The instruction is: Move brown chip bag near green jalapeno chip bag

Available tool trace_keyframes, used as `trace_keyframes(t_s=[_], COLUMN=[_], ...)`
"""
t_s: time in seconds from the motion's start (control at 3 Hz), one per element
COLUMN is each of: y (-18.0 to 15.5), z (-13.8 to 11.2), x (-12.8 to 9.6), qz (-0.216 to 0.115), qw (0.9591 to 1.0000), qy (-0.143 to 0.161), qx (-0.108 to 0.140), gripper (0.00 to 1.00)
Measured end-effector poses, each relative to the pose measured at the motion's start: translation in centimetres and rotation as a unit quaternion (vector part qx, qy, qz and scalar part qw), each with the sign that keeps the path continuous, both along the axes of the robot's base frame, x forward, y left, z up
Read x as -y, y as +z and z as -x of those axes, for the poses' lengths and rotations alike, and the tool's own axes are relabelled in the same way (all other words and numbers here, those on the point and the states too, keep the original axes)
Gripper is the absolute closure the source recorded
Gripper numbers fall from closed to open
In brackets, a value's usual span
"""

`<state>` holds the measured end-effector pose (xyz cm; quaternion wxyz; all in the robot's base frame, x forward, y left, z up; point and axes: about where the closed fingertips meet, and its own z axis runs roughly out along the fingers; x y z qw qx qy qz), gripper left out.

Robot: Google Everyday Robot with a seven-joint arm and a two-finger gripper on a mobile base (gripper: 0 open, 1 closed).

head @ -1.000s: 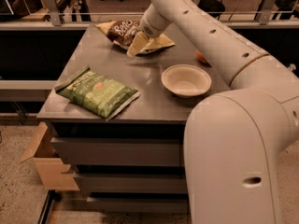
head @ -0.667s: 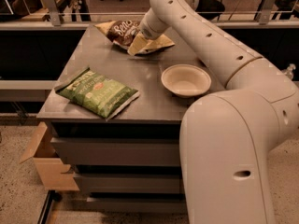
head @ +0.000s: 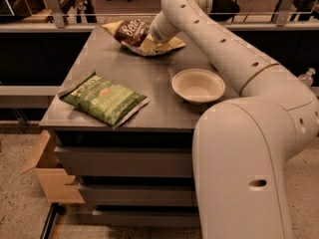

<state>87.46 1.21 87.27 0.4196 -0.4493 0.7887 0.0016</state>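
The brown chip bag (head: 134,35) lies crinkled at the far edge of the grey table (head: 149,88), dark brown with tan-yellow edges and white script. The green jalapeno chip bag (head: 103,98) lies flat near the table's front left corner, well apart from it. My white arm reaches across the table from the right. My gripper (head: 151,38) is at the brown bag's right side, hidden behind the wrist.
A beige bowl (head: 198,85) stands on the table's right half, between the arm and the green bag. An open cardboard box (head: 47,171) sits on the floor at the lower left. A railing (head: 55,6) runs behind the table.
The arm has shifted slightly. The brown bag stays at the table's far edge.
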Motion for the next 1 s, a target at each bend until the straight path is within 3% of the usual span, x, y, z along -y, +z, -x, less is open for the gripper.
trace_keyframes(t_s=[0.33, 0.67, 1.0], y=[2.8, 6.9, 9.2], z=[1.2, 4.0, 7.4], x=[-1.7, -4.0, -6.1], qz=[-0.015, -0.034, -0.040], qw=[0.9988, 0.9927, 0.9866], qy=[0.035, 0.093, 0.140], qx=[0.030, 0.068, 0.074], gripper=[0.87, 1.00, 1.00])
